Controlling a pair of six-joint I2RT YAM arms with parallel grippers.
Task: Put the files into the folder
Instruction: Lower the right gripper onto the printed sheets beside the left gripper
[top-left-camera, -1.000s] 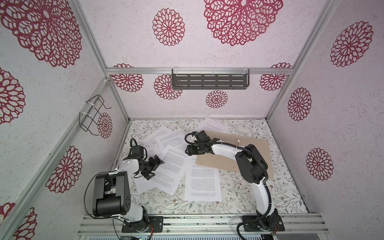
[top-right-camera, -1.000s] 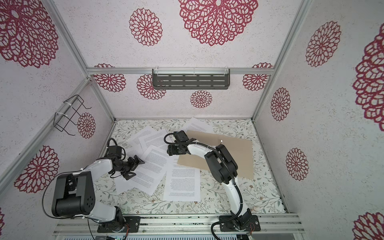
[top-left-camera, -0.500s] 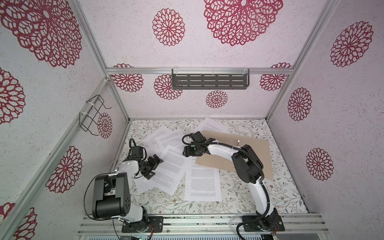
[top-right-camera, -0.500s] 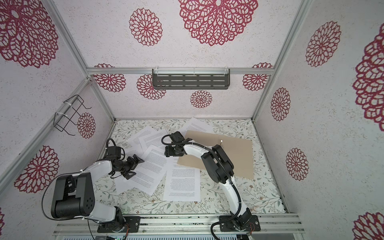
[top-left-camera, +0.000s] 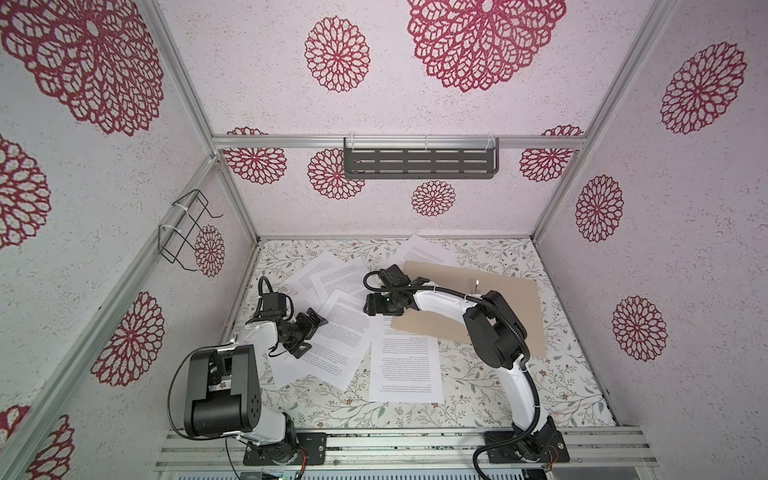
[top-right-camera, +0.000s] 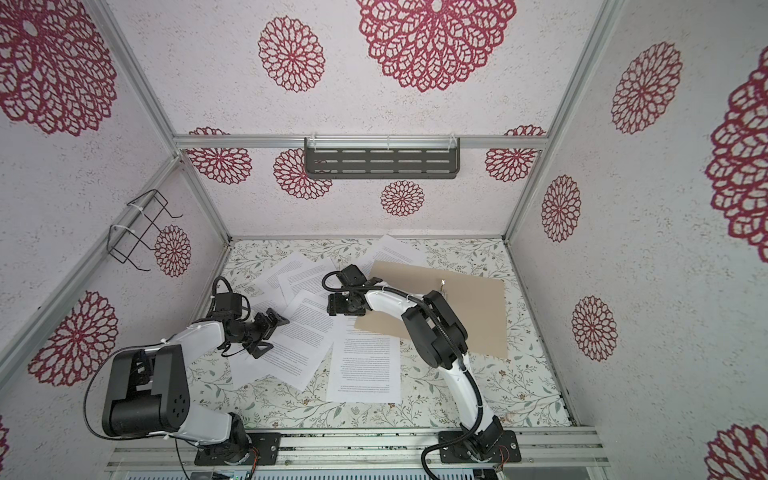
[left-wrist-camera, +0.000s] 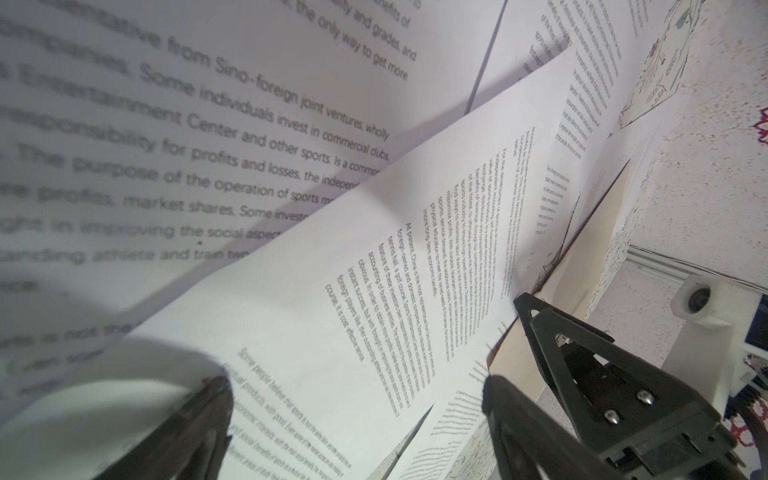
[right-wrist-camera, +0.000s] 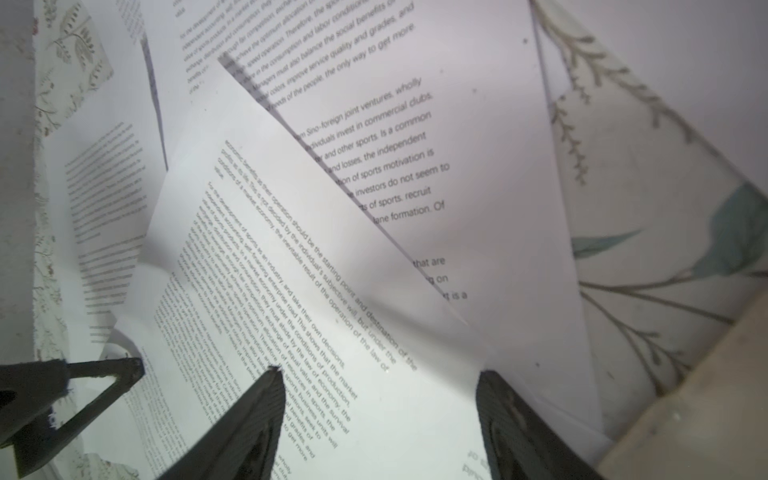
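1. Several files (top-left-camera: 332, 282) lie scattered left of the folder (top-left-camera: 449, 278).
2. Right gripper (top-left-camera: 369, 305), jaws wide, empty, hangs over the middle sheet's (top-left-camera: 345, 336) far corner, folder just right.
3. Left gripper (top-left-camera: 311, 337), wide too, sits farther left.

The flower-patterned table (top-left-camera: 490, 399) is carrying loose printed sheets (top-left-camera: 345, 332), which are lying overlapped beneath and between the left gripper (top-left-camera: 311, 336) and the right gripper (top-left-camera: 370, 305). A tan folder (top-left-camera: 449, 272) is lying flat on the wrist side of the right gripper, under that arm. One sheet is poking out from beneath the folder's far corner.
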